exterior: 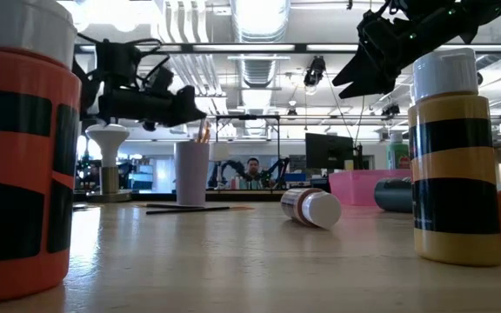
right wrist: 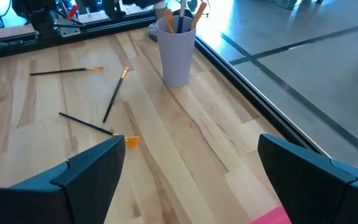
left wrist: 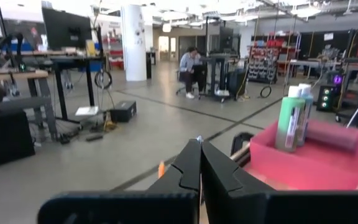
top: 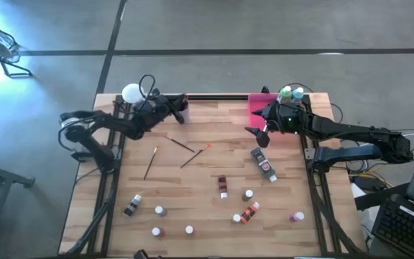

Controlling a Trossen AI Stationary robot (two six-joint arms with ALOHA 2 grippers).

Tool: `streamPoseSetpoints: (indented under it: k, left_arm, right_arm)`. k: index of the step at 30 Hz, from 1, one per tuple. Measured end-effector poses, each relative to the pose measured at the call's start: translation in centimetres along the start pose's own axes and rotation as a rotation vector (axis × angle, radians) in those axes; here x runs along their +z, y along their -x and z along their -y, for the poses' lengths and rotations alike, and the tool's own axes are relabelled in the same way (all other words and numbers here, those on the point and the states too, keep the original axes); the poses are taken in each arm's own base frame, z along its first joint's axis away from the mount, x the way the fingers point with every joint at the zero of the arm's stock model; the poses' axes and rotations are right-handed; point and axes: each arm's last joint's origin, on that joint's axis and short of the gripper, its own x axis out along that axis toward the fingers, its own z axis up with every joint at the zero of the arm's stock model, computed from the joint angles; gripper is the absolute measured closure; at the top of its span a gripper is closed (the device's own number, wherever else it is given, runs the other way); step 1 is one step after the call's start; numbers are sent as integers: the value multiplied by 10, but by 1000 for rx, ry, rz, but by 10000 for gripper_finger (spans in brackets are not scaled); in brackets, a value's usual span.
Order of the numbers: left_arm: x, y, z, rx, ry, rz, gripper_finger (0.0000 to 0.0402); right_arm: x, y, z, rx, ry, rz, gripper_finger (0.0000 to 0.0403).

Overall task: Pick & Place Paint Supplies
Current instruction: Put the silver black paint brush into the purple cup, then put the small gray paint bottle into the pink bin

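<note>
Three thin brushes [top: 181, 144] lie loose on the wooden table's far half, also in the right wrist view [right wrist: 115, 96]. More brushes [right wrist: 182, 15] stand in the lilac cup [top: 183, 108] at the far edge. My left gripper [exterior: 197, 110] is shut and hovers just above that cup [exterior: 191, 172]. Two bottles [left wrist: 291, 124] stand in the pink tray [top: 259, 108]. My right gripper [right wrist: 191, 186] hangs open above the table beside the tray, with nothing between its fingers. Several white-capped bottles [top: 222, 185] and a dark tube [top: 263, 164] are scattered nearer the front. My left gripper has its shut fingers [left wrist: 199, 165] right over the brush ends [exterior: 203, 132] sticking up out of the cup. I cannot tell whether it touches or holds one of them.
A white lamp [top: 131, 92] stands at the far left corner, behind my left arm. One bottle [exterior: 311, 207] lies on its side mid-table. An orange bottle [exterior: 16, 165] and a yellow one [exterior: 456, 165] stand near the front edge. Bare wood [top: 192, 180] lies between brushes and bottles.
</note>
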Motion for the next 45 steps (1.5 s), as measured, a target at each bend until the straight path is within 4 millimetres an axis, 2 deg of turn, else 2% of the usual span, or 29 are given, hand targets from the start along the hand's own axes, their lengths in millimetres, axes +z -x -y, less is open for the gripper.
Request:
streamPoseSetpoints:
  k: [14,22,35,40,45]
  left_arm:
    - [-20,-2,0,0,-6,-101,400]
    - [-24,-2,0,0,-12,-146,397]
    - [-22,-4,1,0,-4,-151,333]
    - [-9,-6,1,0,13,-108,295]
    - [27,-1,2,-36,36,27,282]
  right_arm:
    - [0,0,0,0,0,0,40]
    - [0,0,0,0,0,0,39]
    - [0,0,0,0,0,0,39]
    - [0,0,0,0,0,0,39]
    - [0,0,0,0,0,0,39]
